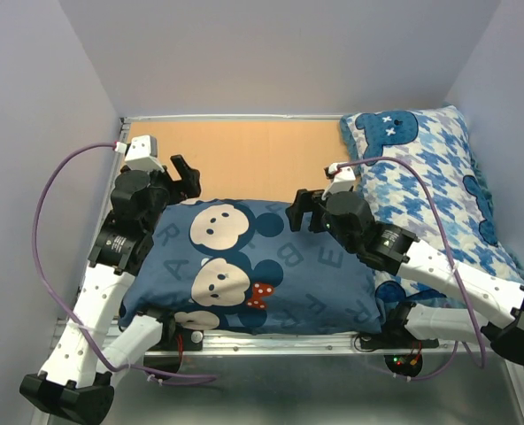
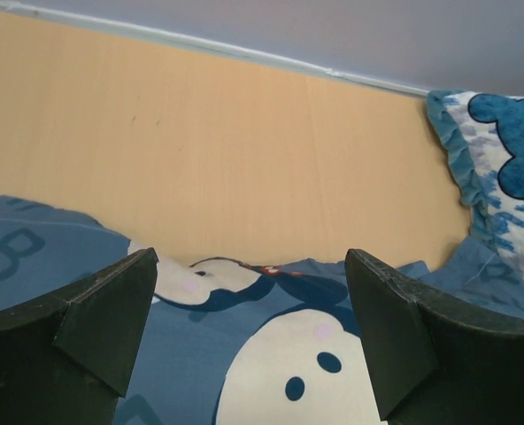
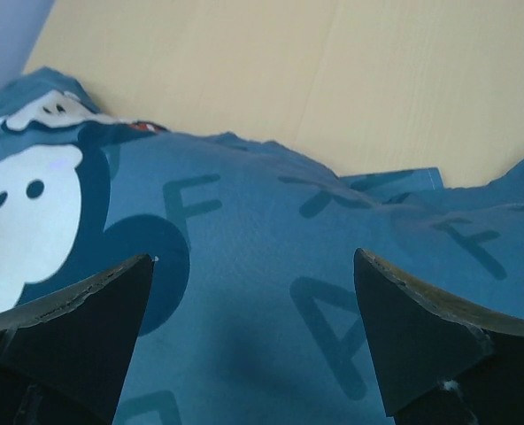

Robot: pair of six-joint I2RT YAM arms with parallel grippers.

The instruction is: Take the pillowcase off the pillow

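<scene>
While the pillowcase (image 1: 271, 274) lies flat at the bench's (image 1: 244, 150) 6 o'clock edge, left fingers (image 2: 111, 319) hover spread apart at its 11 o'clock, right fingers (image 3: 76, 328) likewise parted at 1, gripping nothing.

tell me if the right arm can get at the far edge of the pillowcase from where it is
Probably yes. The right gripper hangs open over the pillowcase, close to its far edge, and nothing shows between them to block a grasp.

Pillowcase (image 1: 319, 279), houndstooth pillow (image 1: 439, 168) on table (image 1: 244, 150)
</scene>
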